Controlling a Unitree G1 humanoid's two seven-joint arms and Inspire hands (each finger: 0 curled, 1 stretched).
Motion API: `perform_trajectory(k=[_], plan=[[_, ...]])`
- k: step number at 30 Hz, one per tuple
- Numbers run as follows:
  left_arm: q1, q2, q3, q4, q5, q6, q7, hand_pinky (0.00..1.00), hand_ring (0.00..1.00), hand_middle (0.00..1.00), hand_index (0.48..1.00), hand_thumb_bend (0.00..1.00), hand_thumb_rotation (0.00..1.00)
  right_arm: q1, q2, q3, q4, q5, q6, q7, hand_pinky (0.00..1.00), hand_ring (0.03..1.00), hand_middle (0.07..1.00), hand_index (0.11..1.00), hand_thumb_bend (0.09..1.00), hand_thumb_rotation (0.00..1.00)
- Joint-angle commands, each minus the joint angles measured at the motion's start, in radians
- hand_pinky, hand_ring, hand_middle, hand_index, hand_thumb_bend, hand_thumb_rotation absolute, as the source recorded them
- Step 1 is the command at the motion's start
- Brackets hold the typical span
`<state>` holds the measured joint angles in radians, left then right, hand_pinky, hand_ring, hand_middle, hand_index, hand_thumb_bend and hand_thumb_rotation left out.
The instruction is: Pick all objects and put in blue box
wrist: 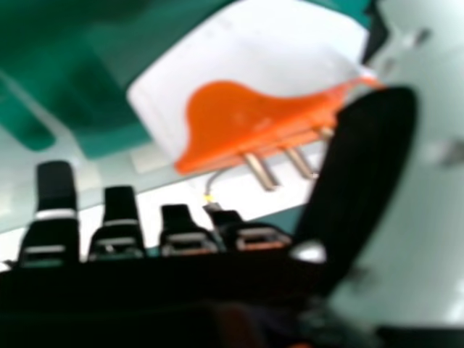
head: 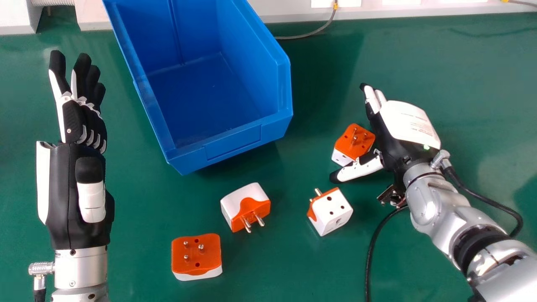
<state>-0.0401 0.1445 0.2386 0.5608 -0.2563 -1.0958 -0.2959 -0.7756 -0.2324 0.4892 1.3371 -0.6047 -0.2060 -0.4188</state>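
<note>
An orange-and-white adapter (head: 353, 144) stands pins up between the thumb and fingers of my right hand (head: 407, 121), which is open beside it, palm towards the table. In the right hand view that adapter (wrist: 246, 119) is close to my right hand (wrist: 362, 174), whose fingers are straight. Three more orange-and-white adapters lie on the green table: one (head: 332, 213) nearer me than the right thumb, one (head: 247, 205) in front of the blue box (head: 230, 142), one (head: 196, 253) closest to me. The box's visible floor is bare. My left hand (head: 79, 184) is open, left of the box.
A grey cable (head: 312, 32) runs behind the box along the wall base. A black cable (head: 371, 256) hangs from the right wrist onto the green table (head: 461, 84). White and grey blocks (head: 14, 16) stand at the back left.
</note>
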Motion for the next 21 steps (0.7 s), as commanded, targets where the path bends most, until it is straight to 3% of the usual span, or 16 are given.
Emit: perform_trajectory(k=[1, 10, 13, 16, 19, 21], plan=[[0.002, 0.003, -0.003, -0.023, -0.003, -0.017, -0.001, 1.00, 1.00, 1.00, 1.000, 1.00, 1.00, 0.044, 0.037, 0.043, 0.029, -0.055, 0.027, 0.014, 0.72, 0.918, 0.984, 1.000, 1.000, 0.28], [0.000, 0.003, -0.002, -0.020, -0.001, -0.020, 0.000, 1.00, 1.00, 1.00, 1.000, 0.99, 1.00, 0.046, 0.039, 0.047, 0.030, -0.047, 0.009, -0.011, 0.68, 0.828, 0.889, 0.932, 0.994, 0.19], [-0.002, 0.003, -0.002, -0.016, -0.001, -0.021, -0.001, 1.00, 1.00, 1.00, 1.000, 0.99, 1.00, 0.046, 0.038, 0.040, 0.029, -0.039, 0.001, -0.005, 0.64, 0.734, 0.785, 0.831, 0.942, 0.11], [-0.001, 0.000, -0.003, -0.016, 0.001, -0.021, 0.000, 1.00, 1.00, 1.00, 1.000, 0.99, 1.00, 0.049, 0.031, 0.027, 0.027, -0.029, -0.028, -0.005, 0.63, 0.711, 0.758, 0.805, 0.929, 0.08], [-0.001, 0.000, -0.003, -0.014, 0.001, -0.022, 0.000, 1.00, 1.00, 1.00, 1.000, 0.99, 1.00, 0.048, 0.030, 0.023, 0.028, -0.025, -0.036, -0.004, 0.58, 0.637, 0.671, 0.720, 0.887, 0.04], [0.000, 0.000, -0.003, -0.015, 0.001, -0.023, 0.000, 1.00, 1.00, 1.00, 1.000, 0.99, 1.00, 0.049, 0.030, 0.021, 0.028, -0.021, -0.043, -0.006, 0.58, 0.637, 0.671, 0.720, 0.887, 0.04]])
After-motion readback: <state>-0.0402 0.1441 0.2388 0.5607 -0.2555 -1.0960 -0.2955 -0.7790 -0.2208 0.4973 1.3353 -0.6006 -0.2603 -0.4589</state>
